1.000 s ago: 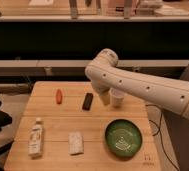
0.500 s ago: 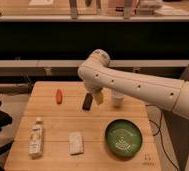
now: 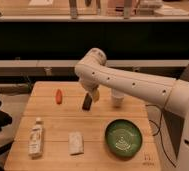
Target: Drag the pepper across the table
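The table [image 3: 138, 112] is set with well-spaced objects, so each can be reached without another being knocked. The arm [image 3: 133, 85] is extended in from the right across the far side, and the gripper [image 3: 93, 95] is thereby hung well above the black bar [image 3: 87, 103], fingers spread and nothing grasped. The green bowl [image 3: 123, 137], the bottle [image 3: 36, 137], the white packet [image 3: 76, 143] and the white cup [image 3: 117, 99] are left untouched. The pepper [image 3: 59, 96] is found flat near the far left edge, apart from the gripper; contact is judged not yet made.

Orange-red pepper [image 3: 59, 96] on wooden table [image 3: 53, 122]
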You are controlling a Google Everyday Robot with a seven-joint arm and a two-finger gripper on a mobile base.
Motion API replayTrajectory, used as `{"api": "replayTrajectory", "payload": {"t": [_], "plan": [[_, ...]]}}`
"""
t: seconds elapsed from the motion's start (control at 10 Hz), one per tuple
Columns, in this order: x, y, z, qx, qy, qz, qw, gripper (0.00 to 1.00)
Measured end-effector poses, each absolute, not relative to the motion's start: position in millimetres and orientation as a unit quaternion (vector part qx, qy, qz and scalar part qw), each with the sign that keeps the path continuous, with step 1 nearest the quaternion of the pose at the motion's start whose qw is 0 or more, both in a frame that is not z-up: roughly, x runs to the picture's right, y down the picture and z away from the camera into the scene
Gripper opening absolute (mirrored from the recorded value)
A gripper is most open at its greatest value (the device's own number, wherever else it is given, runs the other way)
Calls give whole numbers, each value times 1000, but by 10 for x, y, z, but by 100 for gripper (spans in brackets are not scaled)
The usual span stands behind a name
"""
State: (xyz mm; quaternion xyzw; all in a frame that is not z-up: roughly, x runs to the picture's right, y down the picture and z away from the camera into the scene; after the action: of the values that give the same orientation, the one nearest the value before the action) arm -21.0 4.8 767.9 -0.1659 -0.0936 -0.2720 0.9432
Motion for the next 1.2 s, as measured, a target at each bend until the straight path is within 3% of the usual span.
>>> {"api": "replayTrajectory", "payload": {"t": [1.2], "plan": [[-650, -102, 8038, -139, -144, -283, 938, 80]]}}
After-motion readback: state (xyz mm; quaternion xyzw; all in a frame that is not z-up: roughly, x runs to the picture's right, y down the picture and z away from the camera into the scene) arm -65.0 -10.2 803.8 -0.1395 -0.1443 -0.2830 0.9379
